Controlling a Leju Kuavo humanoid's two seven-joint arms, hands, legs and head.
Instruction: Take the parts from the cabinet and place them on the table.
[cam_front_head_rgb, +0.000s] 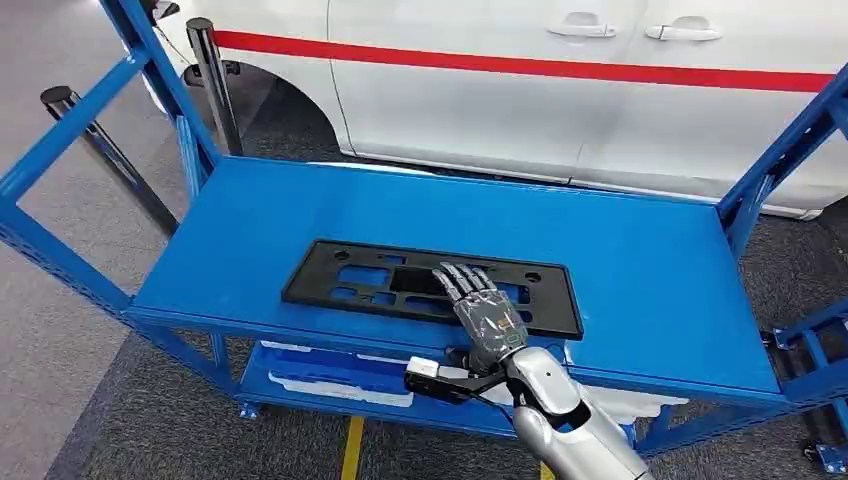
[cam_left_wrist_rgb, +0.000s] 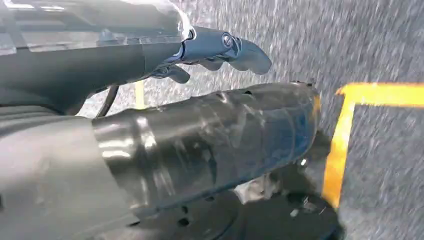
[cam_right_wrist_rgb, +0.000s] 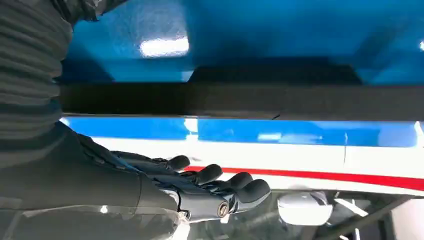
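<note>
A flat black plastic part (cam_front_head_rgb: 380, 280) with several cut-outs lies lengthwise on the top shelf of the blue cabinet (cam_front_head_rgb: 650, 260). My right hand (cam_front_head_rgb: 485, 310) reaches in over the part's right half, palm down, fingers stretched out and apart. In the right wrist view the right hand (cam_right_wrist_rgb: 200, 190) hovers a short way off the part's dark edge (cam_right_wrist_rgb: 240, 100), with a gap between them and nothing held. My left hand (cam_left_wrist_rgb: 215, 47) hangs by my side over the floor, fingers loosely bent, empty.
White moulded parts (cam_front_head_rgb: 330, 385) lie on the cabinet's lower shelf. A white car with a red stripe (cam_front_head_rgb: 600, 90) stands close behind the cabinet. Two black posts (cam_front_head_rgb: 215, 80) stand at the back left. Blue uprights frame both shelf ends. A yellow line (cam_front_head_rgb: 352, 445) marks the floor.
</note>
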